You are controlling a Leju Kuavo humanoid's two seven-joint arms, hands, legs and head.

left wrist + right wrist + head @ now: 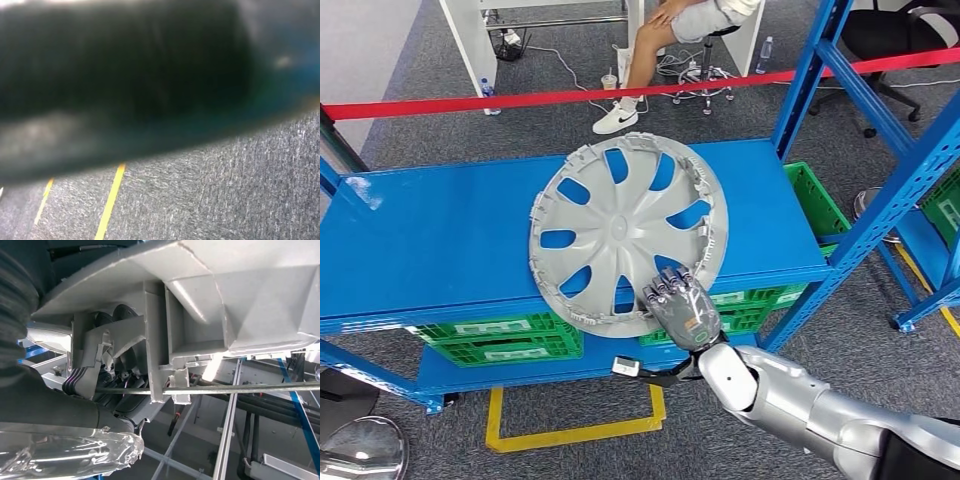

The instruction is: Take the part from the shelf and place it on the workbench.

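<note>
The part is a large grey hubcap [622,225] lying flat on the blue shelf [433,240], its near rim overhanging the shelf's front edge. My right hand [682,308] grips that near rim, with the fingers laid over the top face and the silver arm coming in from the lower right. In the right wrist view the hubcap's ribbed underside [245,300] is close above, and dark fingers [124,355] curl around its edge clips and wire ring.
Green crates [509,338] sit on the lower shelf level, and another green crate [814,200] stands at the right end. Blue uprights [893,200] rise on the right. Beyond the red barrier tape [546,97] a person [660,40] sits. Yellow lines [110,200] mark the grey floor.
</note>
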